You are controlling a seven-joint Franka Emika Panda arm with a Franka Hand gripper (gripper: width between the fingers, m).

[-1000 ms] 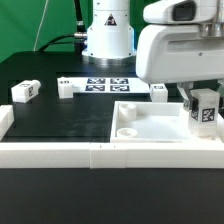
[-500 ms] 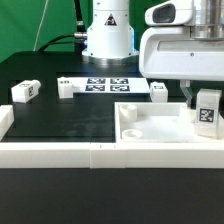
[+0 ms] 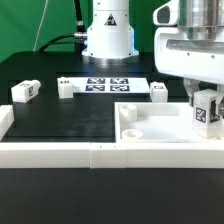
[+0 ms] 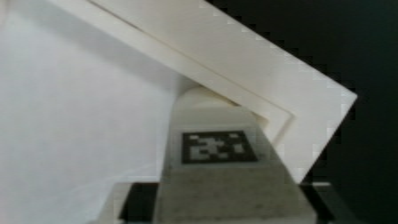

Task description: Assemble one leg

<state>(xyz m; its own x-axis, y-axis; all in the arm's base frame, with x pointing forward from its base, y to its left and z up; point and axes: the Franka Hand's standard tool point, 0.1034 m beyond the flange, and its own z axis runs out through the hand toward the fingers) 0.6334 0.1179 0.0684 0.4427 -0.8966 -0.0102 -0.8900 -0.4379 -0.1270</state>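
My gripper (image 3: 205, 108) is at the exterior view's right, shut on a white leg (image 3: 207, 112) with a black-and-white tag facing the camera. It holds the leg upright over the right corner of the large white square recessed panel (image 3: 150, 128). In the wrist view the leg (image 4: 221, 170) with its tag runs between the dark fingers (image 4: 141, 200), pointing at the panel's corner (image 4: 267, 95). Whether the leg's end touches the panel is hidden. Three more legs lie on the black table: one at the left (image 3: 25, 91), one (image 3: 66, 87) and one (image 3: 158, 91) beside the marker board.
The marker board (image 3: 108, 84) lies at the back centre in front of the arm's white base (image 3: 106, 35). A white rail (image 3: 60, 153) runs across the table, with a white end block (image 3: 4, 120) at the left.
The arm's body has shifted towards the exterior view's right. The held leg stays over the panel's right corner.
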